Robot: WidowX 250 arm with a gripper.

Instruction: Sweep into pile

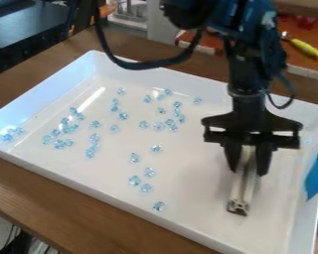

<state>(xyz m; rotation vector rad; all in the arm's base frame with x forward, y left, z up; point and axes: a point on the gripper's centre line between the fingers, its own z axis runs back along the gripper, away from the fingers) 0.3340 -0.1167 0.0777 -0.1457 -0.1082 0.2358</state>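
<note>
On a brown wooden table (109,225), in the camera view, a large white tray (89,184) is lying at a slant, its raised walls enclosing many small, clear blue pieces (134,181). The pieces are sitting in loose clusters rather than one pile: some are gathering near the tray's left corner, more are grouping left of the middle, and others are spreading over the middle and toward the far wall. A few are forming a scattered line toward the near wall, one lying closest to it.

On the right side of the tray, the black robot arm (248,69) is hanging down from the top edge, a black cable (138,65) looping out to its left. Its gripper (249,172) is pointing downward, both fingers clamping a pale, narrow bar (241,193) between them — the bar's bracket-like lower end is showing below the fingertips, well apart from the pieces.

At the right edge, something bright blue (317,173) is overlapping the tray's wall. Behind the tray, a yellow-handled object (305,47) is resting on an orange-red surface (289,58).
</note>
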